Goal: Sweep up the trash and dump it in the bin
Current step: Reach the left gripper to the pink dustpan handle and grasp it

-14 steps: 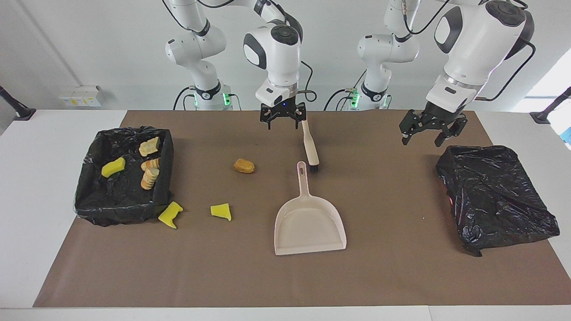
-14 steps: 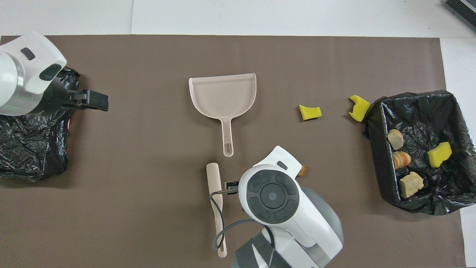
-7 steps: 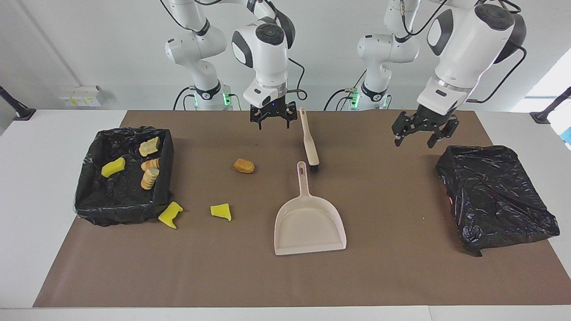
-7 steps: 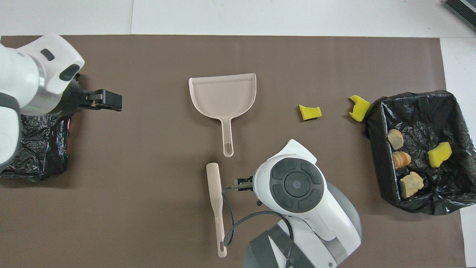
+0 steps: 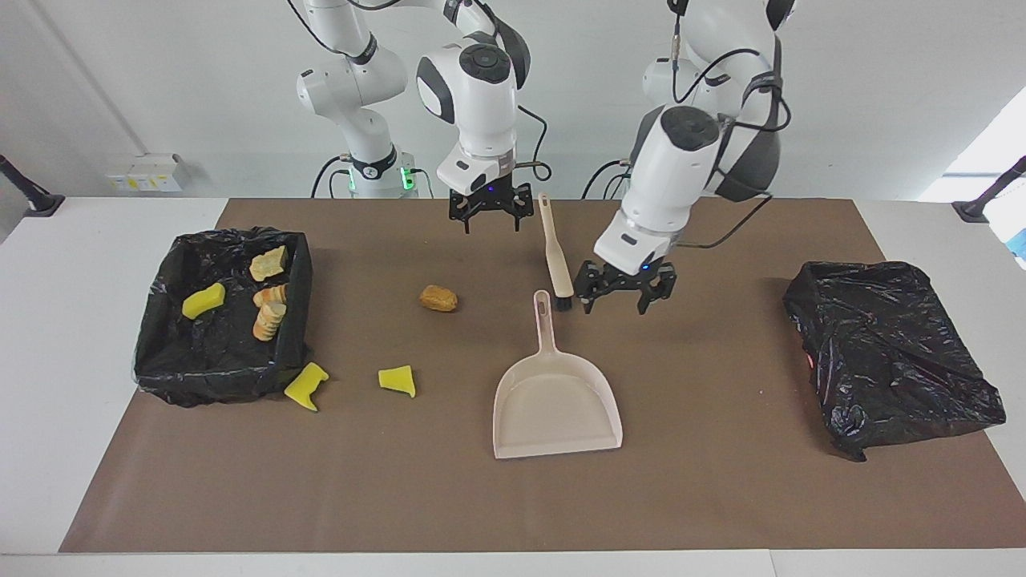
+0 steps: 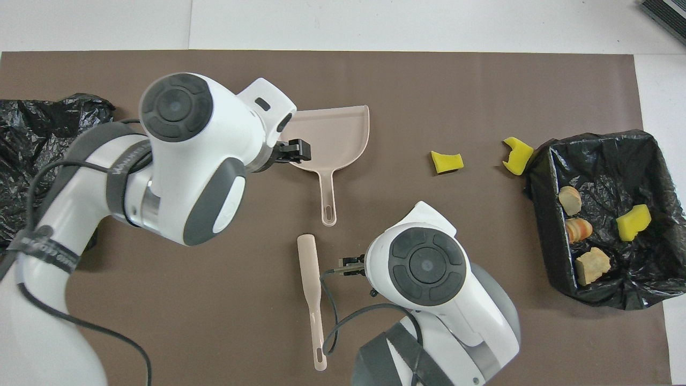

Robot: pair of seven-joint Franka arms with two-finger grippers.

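Note:
Loose trash lies on the brown mat: a brown lump (image 5: 438, 298) and two yellow sponge pieces (image 5: 397, 380) (image 5: 305, 385), the second against the bin (image 5: 216, 377). More yellow and tan scraps (image 5: 269, 311) sit inside the bin (image 6: 541, 214). The beige dustpan (image 5: 557, 405) (image 6: 343, 134) lies mid-mat, its handle pointing at the robots. A beige brush (image 5: 557, 260) (image 6: 311, 289) lies flat just past the handle. My left gripper (image 5: 616, 300) (image 6: 297, 151) hangs open and high over the edge of the dustpan's scoop. My right gripper (image 5: 490, 223) hovers open and empty beside the brush handle.
A crumpled black plastic bag (image 5: 890, 353) (image 6: 32, 161) lies at the left arm's end of the mat. The lined bin stands at the right arm's end. White table surface (image 5: 80, 361) surrounds the mat. In the overhead view my right arm hides the brown lump.
My left arm has swung from above the black bag to the mat's middle and come down to hover over the edge of the dustpan's scoop. My right gripper rose slightly away from the brush, then stayed put.

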